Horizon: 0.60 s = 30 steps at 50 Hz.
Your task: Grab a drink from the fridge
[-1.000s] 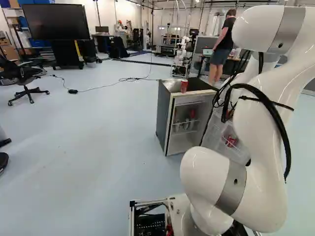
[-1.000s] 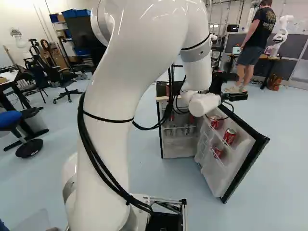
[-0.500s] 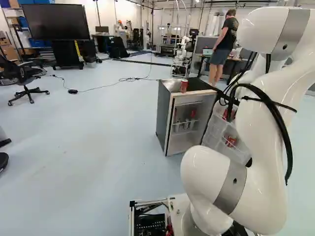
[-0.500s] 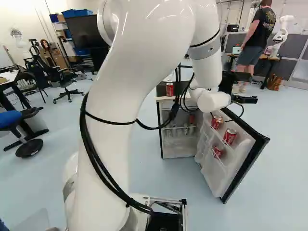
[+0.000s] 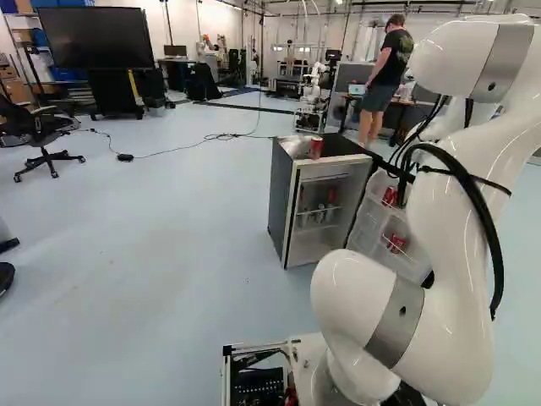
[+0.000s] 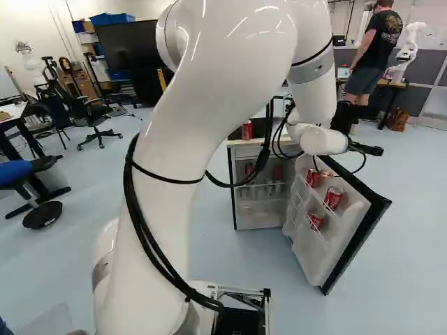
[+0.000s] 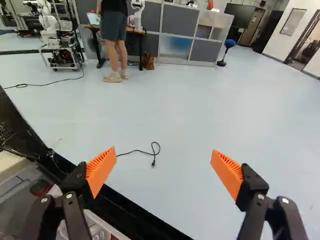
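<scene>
If going by what lies farthest left of the jaws, start on top of the fridge (image 5: pixel 283 199): one red can (image 6: pixel 247 130) standing upright, well apart from them and probably no part of this reach. Moving right, into the cabinet, apparently more drinks (image 5: pixel 330 196), also well left of the jaws. Next along, the open door (image 6: pixel 307 251), and on its racks the likely targets: door cans (image 6: pixel 334 198), lower than the jaws and to their left. And out at the door's edge, the jaws (image 7: pixel 163 152) themselves: spread wide, nothing held, only floor and a dark cable (image 7: pixel 153 163) in sight beyond the gap.

So, how to play it well? Swing back toward the racks first, then tip downward, keeping that generous spread. Pick a single can, bring one orange pad (image 7: pixel 227 172) to each side, square to the body. Go slowly by the black door edge (image 7: pixel 125 210): easy to clip, easy to shove the whole door round. Mind the rack rails and neighbouring cans, too. Close gently, check for contact on both sides, then lift straight up, clear of the rail, before pulling away.
</scene>
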### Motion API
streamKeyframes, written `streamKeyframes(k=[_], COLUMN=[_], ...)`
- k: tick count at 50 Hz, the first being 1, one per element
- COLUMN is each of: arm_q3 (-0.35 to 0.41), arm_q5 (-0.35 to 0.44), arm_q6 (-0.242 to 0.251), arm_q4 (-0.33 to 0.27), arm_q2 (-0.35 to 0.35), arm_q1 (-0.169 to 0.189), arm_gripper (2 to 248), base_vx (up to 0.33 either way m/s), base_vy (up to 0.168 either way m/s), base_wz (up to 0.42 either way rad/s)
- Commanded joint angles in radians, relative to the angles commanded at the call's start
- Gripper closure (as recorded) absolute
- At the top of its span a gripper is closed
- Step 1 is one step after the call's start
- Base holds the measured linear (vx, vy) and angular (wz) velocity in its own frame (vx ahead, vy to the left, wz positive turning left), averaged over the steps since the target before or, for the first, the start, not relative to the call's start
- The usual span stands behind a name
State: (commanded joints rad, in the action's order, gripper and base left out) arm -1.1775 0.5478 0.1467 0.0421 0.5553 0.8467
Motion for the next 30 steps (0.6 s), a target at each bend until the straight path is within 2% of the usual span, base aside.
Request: streamKeyframes(k=[30], arm_q3=[-0.153], arm_q5=[-0.296], arm_q6=[0.0], arm_q4=[0.0], arm_q2=[0.061], arm_q1=[0.036], arm_gripper=[3], base_vx=[0.0], base_vy=[0.0], base_wz=[0.0])
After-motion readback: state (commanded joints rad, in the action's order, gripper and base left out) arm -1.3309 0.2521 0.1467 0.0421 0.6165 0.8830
